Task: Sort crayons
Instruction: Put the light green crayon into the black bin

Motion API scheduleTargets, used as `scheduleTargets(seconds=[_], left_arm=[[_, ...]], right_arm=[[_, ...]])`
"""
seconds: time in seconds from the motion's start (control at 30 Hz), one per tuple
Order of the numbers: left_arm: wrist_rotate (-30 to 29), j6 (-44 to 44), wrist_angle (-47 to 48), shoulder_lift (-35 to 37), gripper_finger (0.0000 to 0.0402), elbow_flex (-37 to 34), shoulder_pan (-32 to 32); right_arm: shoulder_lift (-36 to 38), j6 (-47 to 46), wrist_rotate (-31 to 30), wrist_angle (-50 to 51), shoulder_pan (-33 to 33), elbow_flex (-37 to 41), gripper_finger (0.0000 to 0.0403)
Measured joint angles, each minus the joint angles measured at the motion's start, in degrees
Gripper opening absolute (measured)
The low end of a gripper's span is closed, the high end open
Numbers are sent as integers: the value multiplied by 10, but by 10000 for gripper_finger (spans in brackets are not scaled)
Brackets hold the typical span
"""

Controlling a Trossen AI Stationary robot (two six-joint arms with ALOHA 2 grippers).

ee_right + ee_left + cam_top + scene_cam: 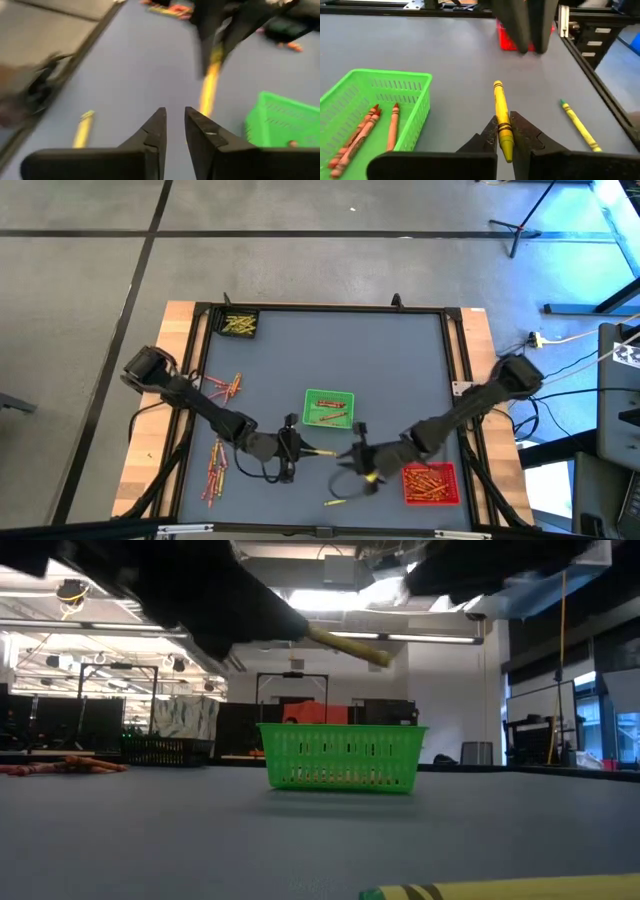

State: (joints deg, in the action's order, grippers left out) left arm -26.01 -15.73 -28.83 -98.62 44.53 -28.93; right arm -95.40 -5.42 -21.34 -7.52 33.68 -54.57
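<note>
Left gripper clamped on yellow crayon, frame centre-low, beside green tray. Right gripper slightly apart, empty.

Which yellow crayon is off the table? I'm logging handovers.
The yellow crayon clamped in the left pincer; the other yellow one lies loose on the mat.
</note>
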Motion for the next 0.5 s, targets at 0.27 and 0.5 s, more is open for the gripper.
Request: scheduleTargets(seconds=[0.27, 0.5], left_arm=[[-103, -3, 177, 140, 8, 0, 0], [-249, -7, 383, 273, 10, 0, 64]], right_arm=[[31, -69, -64, 39, 99, 37, 71], [25, -138, -166, -147, 146, 144, 71]])
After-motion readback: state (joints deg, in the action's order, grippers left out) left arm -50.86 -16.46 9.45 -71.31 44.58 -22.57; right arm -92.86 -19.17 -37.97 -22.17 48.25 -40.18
